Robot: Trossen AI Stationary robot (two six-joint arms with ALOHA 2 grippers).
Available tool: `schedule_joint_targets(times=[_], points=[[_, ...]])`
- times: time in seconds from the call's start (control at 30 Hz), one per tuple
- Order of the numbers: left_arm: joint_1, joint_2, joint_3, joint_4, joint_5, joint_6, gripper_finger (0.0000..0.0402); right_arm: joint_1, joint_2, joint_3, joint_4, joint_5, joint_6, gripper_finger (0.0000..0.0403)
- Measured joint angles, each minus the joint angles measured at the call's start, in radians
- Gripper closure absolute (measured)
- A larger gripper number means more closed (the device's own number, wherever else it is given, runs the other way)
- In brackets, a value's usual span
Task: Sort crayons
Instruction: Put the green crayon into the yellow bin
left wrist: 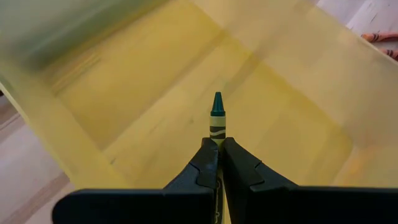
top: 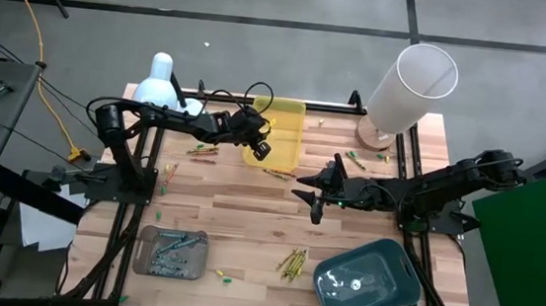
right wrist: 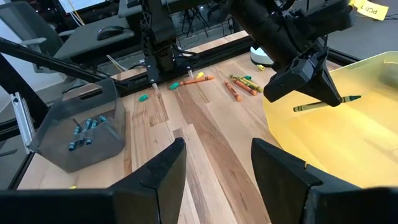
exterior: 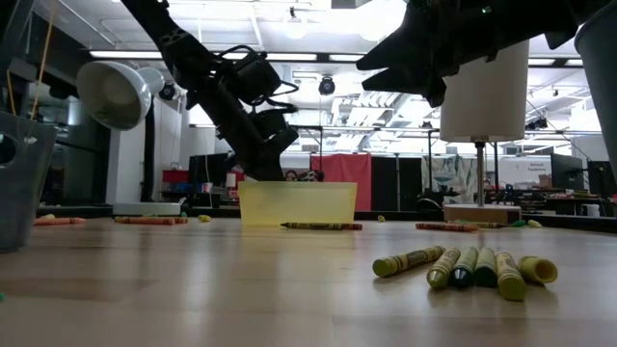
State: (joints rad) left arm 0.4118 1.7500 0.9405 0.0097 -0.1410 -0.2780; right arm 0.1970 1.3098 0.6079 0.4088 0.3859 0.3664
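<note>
Yellow plastic fills the left wrist view: the left gripper (left wrist: 219,152) hangs over the yellow tray (top: 286,146) at the far middle of the wooden table (top: 248,210), and its fingers are clenched on one green crayon (left wrist: 217,115), whose tip points out past the fingertips. In the right wrist view this same crayon (right wrist: 328,103) lies level above the tray floor and is not touching it.

The right gripper (top: 313,198) waits near the middle of the table, to the right of the tray, with its fingers spread apart and nothing between them.

A small group of yellow-olive crayons (top: 292,263) lies together on the near part of the table, between the grey tray (top: 172,251) at the near left and the teal tray (top: 369,278) at the near right. The grey tray holds several blue crayons (right wrist: 84,131). Some red-orange crayons (top: 201,151) lie on the table left of the yellow tray, and a dark crayon (exterior: 321,226) lies just in front of it. A few green crayons (top: 355,161) are near the white cylinder (top: 409,89) at the far right corner. A white lamp (top: 160,82) stands at the far left.
</note>
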Motion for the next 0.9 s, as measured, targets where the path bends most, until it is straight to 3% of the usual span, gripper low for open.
schedule_joint_targets(times=[0.9], points=[[0.000, 0.000, 0.000, -0.093, 0.000, -0.053, 0.0400, 0.000, 0.000, 0.000, 0.000, 0.000, 0.019, 0.0226]])
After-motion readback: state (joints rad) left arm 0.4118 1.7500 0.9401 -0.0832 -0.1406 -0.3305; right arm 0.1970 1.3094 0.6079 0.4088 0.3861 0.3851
